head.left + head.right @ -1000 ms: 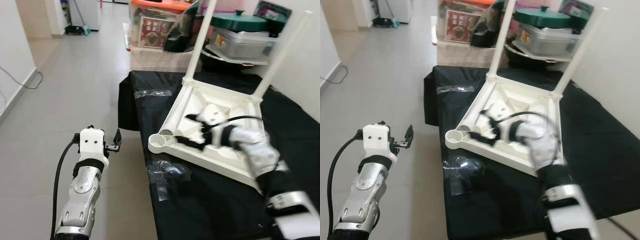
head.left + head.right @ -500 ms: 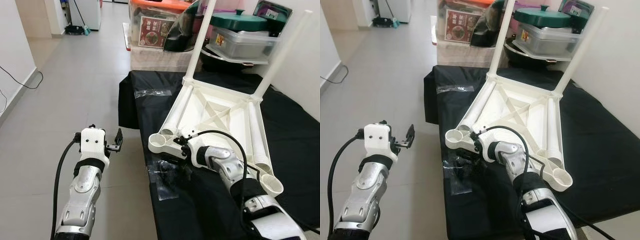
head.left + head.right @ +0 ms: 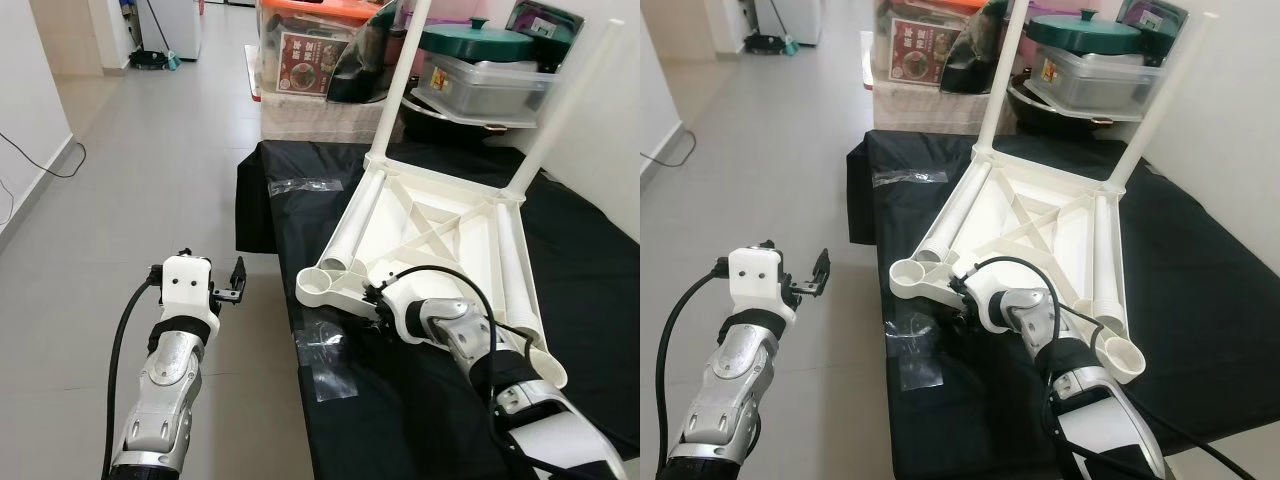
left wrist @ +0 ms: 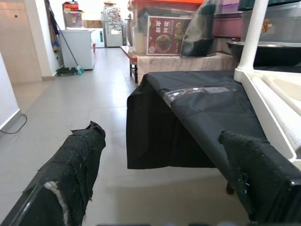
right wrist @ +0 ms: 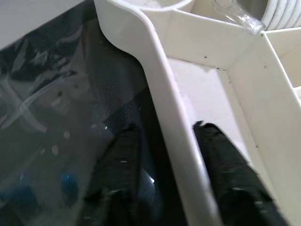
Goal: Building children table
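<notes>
The white children's table lies upside down on a black cloth. Two legs stand up at its far corners. Two loose legs lie inside along its sides. My right gripper is at the near-left rim, beside the empty corner socket. In the right wrist view its fingers straddle the rim, open, one outside over the cloth and one inside. My left gripper hangs open over the floor, left of the cloth, holding nothing.
A strip of clear tape lies on the cloth just before the rim, another strip farther back. Storage boxes and a green-lidded pot crowd the back. Open tiled floor lies to the left.
My right gripper came down from above the inside of the table frame and now sits astride the near rim. The left arm has hardly moved.
</notes>
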Tool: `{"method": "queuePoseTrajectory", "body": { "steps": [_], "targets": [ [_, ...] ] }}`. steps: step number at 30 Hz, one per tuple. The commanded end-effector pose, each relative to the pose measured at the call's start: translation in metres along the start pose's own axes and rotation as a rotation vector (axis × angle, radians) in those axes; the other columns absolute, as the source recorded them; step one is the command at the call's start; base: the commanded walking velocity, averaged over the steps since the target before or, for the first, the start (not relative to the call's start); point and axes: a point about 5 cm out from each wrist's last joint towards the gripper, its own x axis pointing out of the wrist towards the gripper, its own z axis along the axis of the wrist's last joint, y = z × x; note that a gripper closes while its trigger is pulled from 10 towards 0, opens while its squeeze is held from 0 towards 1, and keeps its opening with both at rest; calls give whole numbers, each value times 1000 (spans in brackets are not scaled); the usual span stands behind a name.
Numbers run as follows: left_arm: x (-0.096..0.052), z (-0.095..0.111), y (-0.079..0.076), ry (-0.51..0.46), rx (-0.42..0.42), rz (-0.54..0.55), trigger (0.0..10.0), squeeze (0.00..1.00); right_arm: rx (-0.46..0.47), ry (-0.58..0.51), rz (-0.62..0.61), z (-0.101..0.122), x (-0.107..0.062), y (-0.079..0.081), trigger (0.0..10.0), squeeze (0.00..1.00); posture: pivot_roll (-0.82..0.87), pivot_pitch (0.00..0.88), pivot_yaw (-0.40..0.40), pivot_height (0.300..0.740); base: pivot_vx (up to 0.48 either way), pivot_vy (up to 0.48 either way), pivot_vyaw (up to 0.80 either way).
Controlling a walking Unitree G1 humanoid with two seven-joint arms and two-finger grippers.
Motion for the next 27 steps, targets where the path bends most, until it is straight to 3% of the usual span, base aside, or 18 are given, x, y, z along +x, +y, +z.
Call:
{"method": "queuePoseTrajectory", "body": {
  "steps": [1,8,14,15,17,19,21,22,23,24,25,27],
  "targets": [
    [-1,-2,-4,-1,-7,-10,10000,0,4,63,71,-12,5,8,0,0,-1,0,-136,740,0,0,0],
    [-1,-2,-5,0,-10,-9,10000,0,0,81,82,-11,5,8,0,0,-1,0,-138,740,0,0,0],
    [-2,-3,-6,2,-12,-10,10000,0,-63,125,101,-20,-11,-4,0,0,-10,0,-137,740,0,0,0],
    [-2,-3,-6,2,-12,-11,10000,0,-100,147,107,-25,-20,-10,0,0,-14,0,-136,740,0,0,0],
    [-2,-3,-6,2,-12,-11,10000,0,-100,147,107,-25,-20,-10,0,0,-14,0,-136,740,0,0,0],
    [-2,-4,-7,3,-15,-12,10000,0,-181,273,67,-46,-57,-36,0,0,-29,0,-136,740,0,0,0],
    [-2,-4,-7,3,-15,-12,10000,0,-181,273,67,-46,-57,-36,0,0,-29,0,-136,740,0,0,0],
    [-2,-4,-8,4,-17,-12,10000,0,-203,336,28,-54,-76,-48,0,0,-33,0,-138,740,0,0,0],
    [-2,-4,-8,4,-17,-12,10000,0,-203,336,28,-54,-76,-48,0,0,-33,0,-138,740,0,0,0],
    [-3,-4,-8,5,-20,-11,10000,0,-195,396,-54,-61,-101,-64,0,0,-38,0,-138,740,0,0,0],
    [-3,-4,-8,5,-20,-11,10000,0,-195,396,-54,-61,-101,-64,0,0,-38,0,-138,740,0,0,0],
    [-3,-4,-9,6,-25,-9,10000,0,-186,492,-180,-73,-139,-84,0,0,-44,0,-136,740,0,0,0]
  ]
}}
